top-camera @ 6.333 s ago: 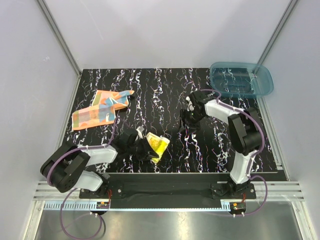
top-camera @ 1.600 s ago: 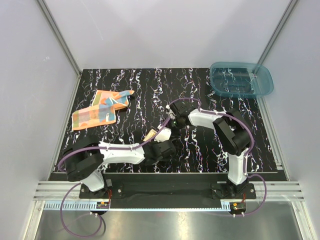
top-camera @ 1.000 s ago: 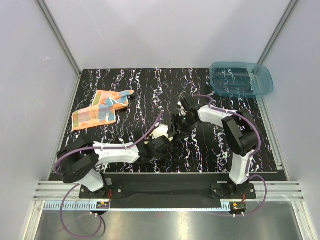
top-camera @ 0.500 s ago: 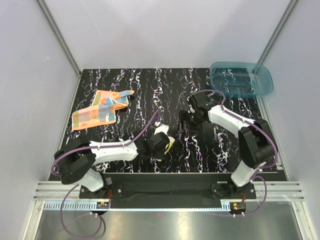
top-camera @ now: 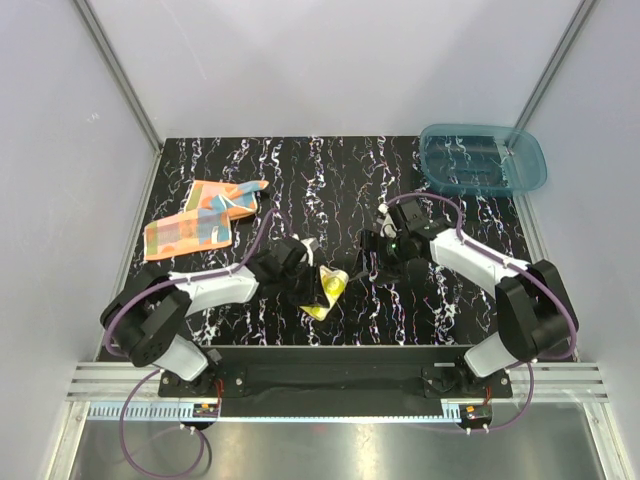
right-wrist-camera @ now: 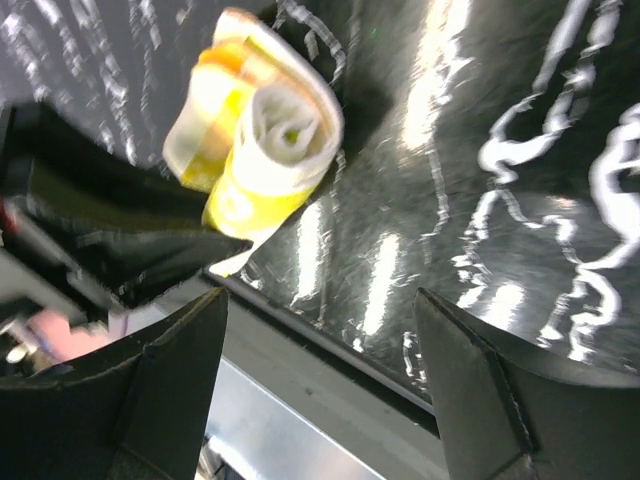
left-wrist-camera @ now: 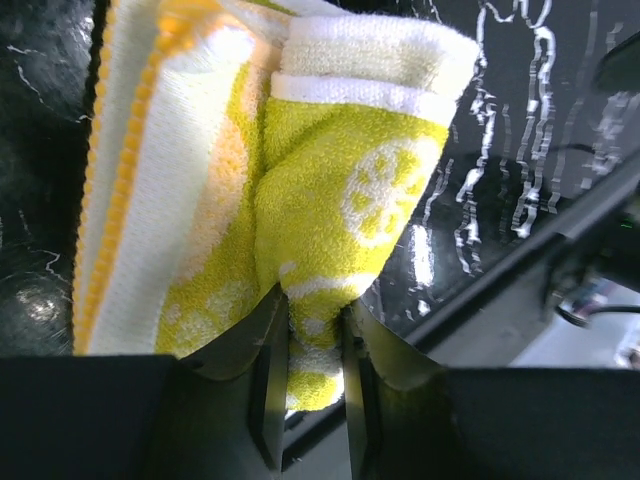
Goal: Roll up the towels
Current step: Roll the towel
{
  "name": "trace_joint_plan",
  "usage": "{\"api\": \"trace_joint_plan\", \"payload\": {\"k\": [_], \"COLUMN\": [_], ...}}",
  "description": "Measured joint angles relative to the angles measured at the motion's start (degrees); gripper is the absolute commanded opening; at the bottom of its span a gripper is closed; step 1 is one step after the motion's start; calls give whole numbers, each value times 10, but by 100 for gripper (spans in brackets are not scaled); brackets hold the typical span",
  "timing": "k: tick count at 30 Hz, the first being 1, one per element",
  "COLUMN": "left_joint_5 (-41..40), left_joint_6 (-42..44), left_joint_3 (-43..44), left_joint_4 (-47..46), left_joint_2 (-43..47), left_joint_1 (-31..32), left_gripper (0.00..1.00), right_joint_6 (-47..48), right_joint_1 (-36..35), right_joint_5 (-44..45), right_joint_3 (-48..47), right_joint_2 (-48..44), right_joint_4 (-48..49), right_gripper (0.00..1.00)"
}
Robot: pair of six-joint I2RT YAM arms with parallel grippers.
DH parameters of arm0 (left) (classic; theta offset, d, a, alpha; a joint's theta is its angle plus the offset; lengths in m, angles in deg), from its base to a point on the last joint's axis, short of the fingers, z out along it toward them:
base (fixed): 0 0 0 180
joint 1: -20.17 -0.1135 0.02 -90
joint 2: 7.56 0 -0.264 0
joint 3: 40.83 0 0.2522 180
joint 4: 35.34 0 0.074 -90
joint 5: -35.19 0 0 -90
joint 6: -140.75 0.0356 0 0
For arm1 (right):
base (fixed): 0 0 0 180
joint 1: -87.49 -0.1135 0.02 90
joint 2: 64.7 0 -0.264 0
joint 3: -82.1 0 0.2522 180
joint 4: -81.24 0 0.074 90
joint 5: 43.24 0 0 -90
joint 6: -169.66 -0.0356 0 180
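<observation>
Since half a second earlier, the left claw [left-wrist-camera: 312, 345] has been turned and lifted slightly, so that the yellow towel [top-camera: 327, 288] is now uncovered near the middle of the near edge of the surface [top-camera: 300, 170]. The right arm has been swung higher and nearer.

The yellow towel is seen loosely rolled. One lower fold is clenched between the left claw's jaws, and the roll's spiral end is turned toward the right claw [right-wrist-camera: 318, 300], which is held spread wide and empty just beside it.

The cloth is judged light, soft and limp. A roll of it is expected to slacken if released, so hold is best taken across the full thickness of the roll, not on a single loose layer.

The orange towel [top-camera: 198, 222] is laid flat and unrolled at the far left, well apart from both claws. The teal bin [top-camera: 483, 158] is set at the far right corner. Nothing is placed between the claws and either towel.
</observation>
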Motion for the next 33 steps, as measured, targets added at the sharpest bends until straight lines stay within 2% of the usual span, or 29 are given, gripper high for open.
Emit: {"api": "trace_joint_plan", "payload": {"k": [9, 14, 26, 29, 33], "left_joint_5": [168, 248, 324, 336, 348], "left_joint_6": [-13, -19, -1, 9, 12], "left_joint_3": [-3, -3, 9, 16, 19], "left_joint_4": [-12, -24, -11, -1, 1], "left_joint_2": [-48, -90, -139, -149, -158], "left_joint_1": [-111, -168, -217, -222, -226], "left_gripper": [0, 0, 0, 0, 0], "right_joint_6": [-63, -95, -131, -137, -142], "right_joint_1": [-5, -27, -63, -68, -77], "right_joint_5": [-99, -114, -119, -120, -118], "right_joint_3": [113, 121, 87, 77, 69], "right_joint_2": [-9, 34, 147, 162, 179], "right_joint_4": [169, 267, 377, 396, 414], "right_gripper": [82, 82, 80, 77, 67]}}
